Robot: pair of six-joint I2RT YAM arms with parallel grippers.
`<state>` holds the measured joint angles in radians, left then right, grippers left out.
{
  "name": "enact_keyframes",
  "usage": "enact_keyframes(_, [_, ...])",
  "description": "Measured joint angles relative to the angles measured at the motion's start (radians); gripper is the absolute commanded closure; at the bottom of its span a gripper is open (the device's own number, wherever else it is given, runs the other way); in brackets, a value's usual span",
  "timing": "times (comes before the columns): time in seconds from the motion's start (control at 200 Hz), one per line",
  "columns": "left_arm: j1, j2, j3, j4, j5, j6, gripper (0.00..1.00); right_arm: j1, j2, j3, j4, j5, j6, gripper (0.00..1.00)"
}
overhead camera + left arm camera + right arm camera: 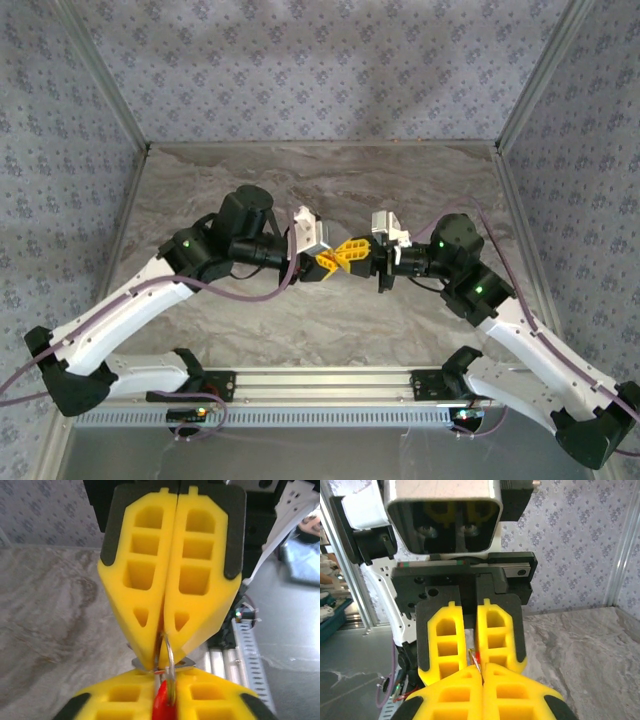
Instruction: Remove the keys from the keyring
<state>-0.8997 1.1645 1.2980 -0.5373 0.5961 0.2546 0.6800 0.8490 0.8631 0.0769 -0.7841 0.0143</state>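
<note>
Grippers: two, yellow-fingered; left gripper and right gripper meet tip to tip above the grey marbled table.
Task item: one keyring, a tiny red plastic tag plus silvery metal ring, bridging both tips.
Left jaws: slightly apart around the red tag.
Right jaws: pressed together, ring pinched.
Blocking: fingertips hide most of it; key count unreadable.

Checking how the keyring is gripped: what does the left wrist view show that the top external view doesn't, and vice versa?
Left wrist: the keyring, a metal loop with a red tag, between the slightly open left gripper and shut right gripper. Top external: the whole left arm and right arm reaching inward over the marble table. Shared: the two grippers meeting tip to tip.
</note>
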Motion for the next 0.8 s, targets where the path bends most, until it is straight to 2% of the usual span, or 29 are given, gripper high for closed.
enact_keyframes(0.28, [0.000,-0.055,-0.045,0.079,-0.021,-0.005,0.76,0.027,0.000,-0.009,0.124,-0.002,0.078,1.00])
enact_keyframes(0.36, [0.000,-0.058,-0.045,0.084,-0.020,-0.005,0.72,0.039,0.000,-0.015,0.145,0.002,0.085,1.00])
enact_keyframes(0.47, [0.000,-0.059,-0.045,0.090,-0.020,-0.009,0.71,0.050,0.000,-0.022,0.166,0.008,0.091,1.00])
enact_keyframes(0.675, [0.000,-0.063,-0.048,0.121,-0.009,-0.021,0.56,0.058,-0.004,-0.046,0.212,0.013,0.113,1.00])
enact_keyframes(0.8, [0.001,-0.101,-0.080,0.167,-0.009,-0.024,0.56,0.064,-0.008,-0.064,0.245,0.014,0.135,1.00])
